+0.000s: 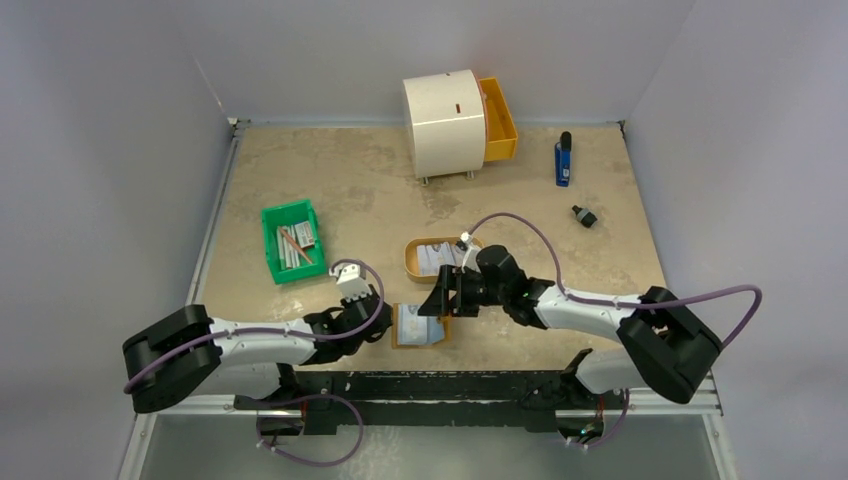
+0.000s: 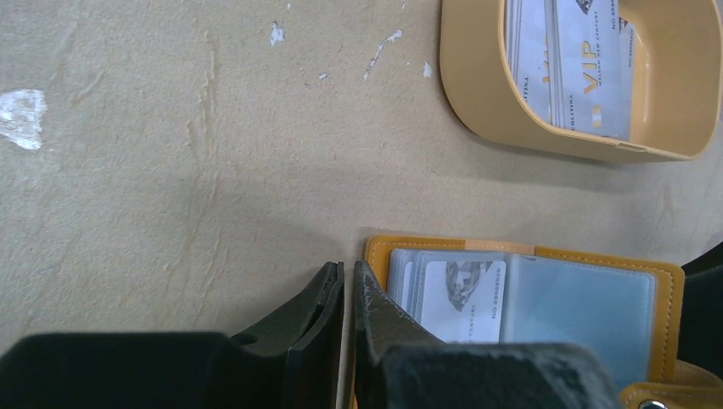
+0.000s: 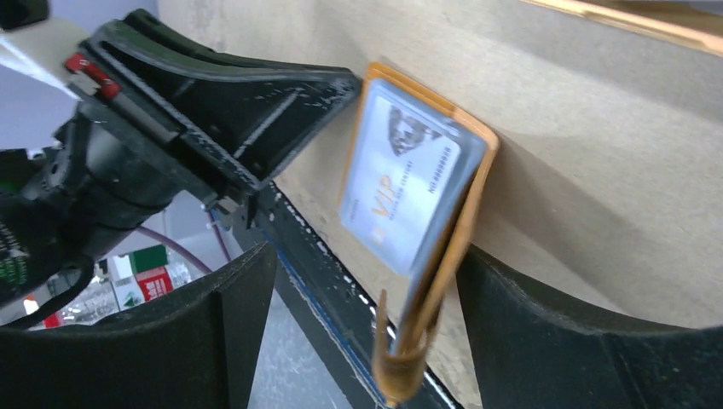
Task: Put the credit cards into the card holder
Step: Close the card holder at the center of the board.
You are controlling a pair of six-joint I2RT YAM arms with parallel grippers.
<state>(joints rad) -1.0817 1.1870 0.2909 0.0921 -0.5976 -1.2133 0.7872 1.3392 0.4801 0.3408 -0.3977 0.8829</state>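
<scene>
The tan card holder (image 1: 417, 326) lies open near the table's front edge. Its clear sleeves hold a white card (image 2: 465, 290), which also shows in the right wrist view (image 3: 401, 183). More credit cards (image 1: 437, 258) lie in the tan tray (image 2: 477, 94) behind it. My left gripper (image 2: 348, 268) is shut, with its tips down at the holder's left edge. My right gripper (image 3: 365, 256) is open and empty. Its jaws stand wide on either side of the holder's right end and its strap (image 3: 401, 366).
A green bin (image 1: 293, 240) of grey bars stands at the left. A white round box (image 1: 445, 122) with an orange drawer (image 1: 498, 118) stands at the back. A blue object (image 1: 563, 160) and a small black one (image 1: 584, 215) lie at the right. The black front rail (image 1: 450, 385) runs just below the holder.
</scene>
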